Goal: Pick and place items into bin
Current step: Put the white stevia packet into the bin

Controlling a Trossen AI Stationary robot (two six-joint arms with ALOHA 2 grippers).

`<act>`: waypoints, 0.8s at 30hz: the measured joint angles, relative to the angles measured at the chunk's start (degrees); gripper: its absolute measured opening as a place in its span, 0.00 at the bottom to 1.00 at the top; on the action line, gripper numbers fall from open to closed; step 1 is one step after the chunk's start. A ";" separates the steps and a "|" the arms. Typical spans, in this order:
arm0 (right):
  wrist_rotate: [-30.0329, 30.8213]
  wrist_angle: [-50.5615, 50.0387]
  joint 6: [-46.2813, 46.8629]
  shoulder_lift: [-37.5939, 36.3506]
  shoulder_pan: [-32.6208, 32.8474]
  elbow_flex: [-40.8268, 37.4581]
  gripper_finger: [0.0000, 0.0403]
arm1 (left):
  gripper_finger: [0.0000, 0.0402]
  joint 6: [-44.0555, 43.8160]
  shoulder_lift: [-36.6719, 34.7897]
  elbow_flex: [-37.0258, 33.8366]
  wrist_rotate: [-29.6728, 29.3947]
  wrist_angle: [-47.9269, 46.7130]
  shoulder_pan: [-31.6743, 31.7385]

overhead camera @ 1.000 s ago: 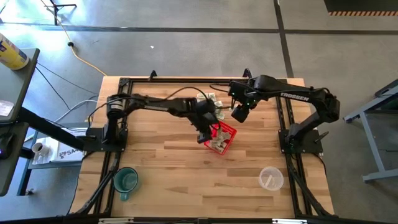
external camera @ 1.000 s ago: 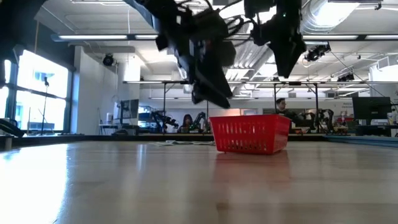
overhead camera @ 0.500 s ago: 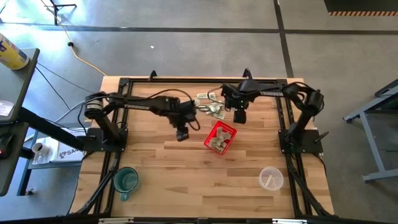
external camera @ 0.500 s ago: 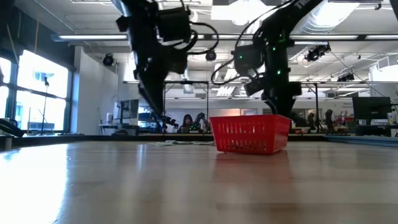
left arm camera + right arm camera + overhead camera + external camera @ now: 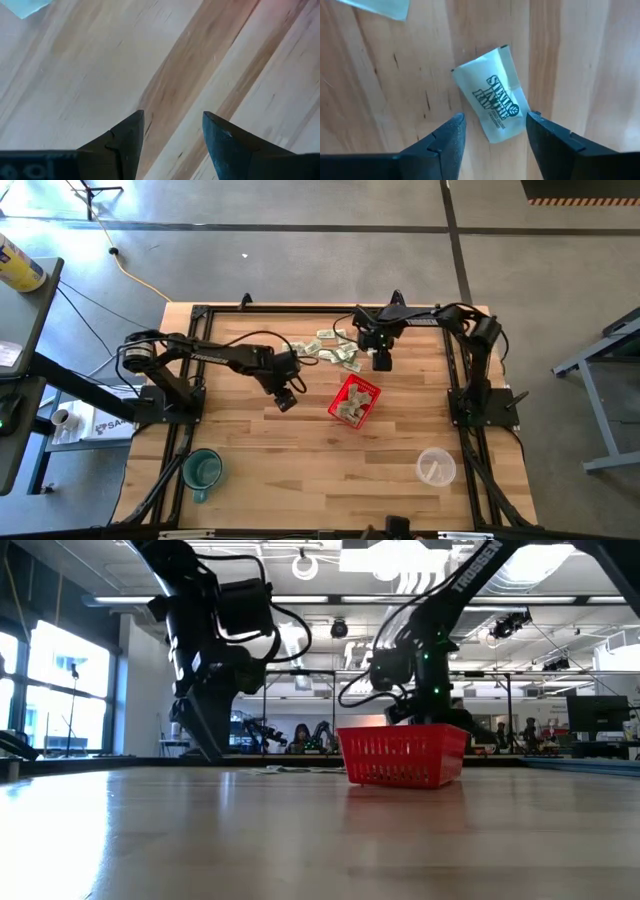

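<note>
The red mesh basket (image 5: 353,400) (image 5: 402,753) stands on the table's middle with several pale-green slips inside. More crumpled slips (image 5: 335,348) lie on the wood beyond it, toward the far edge. My right gripper (image 5: 381,361) (image 5: 495,120) is open, low over the right end of that pile. Its fingers stand on either side of one printed slip (image 5: 492,107) lying flat on the wood, without touching it. My left gripper (image 5: 285,398) (image 5: 173,117) is open over bare wood, left of the basket. A slip's corner (image 5: 25,5) shows beyond it.
A green mug (image 5: 202,470) stands near the table's near-left corner and a clear plastic cup (image 5: 435,468) near the near-right one. Black frame rails (image 5: 300,308) run along the table's edges. Another slip's edge (image 5: 380,6) lies past the right fingers.
My left gripper has moved from above the basket toward the table's left edge and has come down toward the wood. My right gripper has dropped from high beside the basket to just over the slips behind it.
</note>
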 joint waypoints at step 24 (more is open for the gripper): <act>-32.78 -23.73 25.00 -5.04 7.57 17.92 0.03 | 0.59 6.46 0.04 9.12 -1.40 2.42 14.22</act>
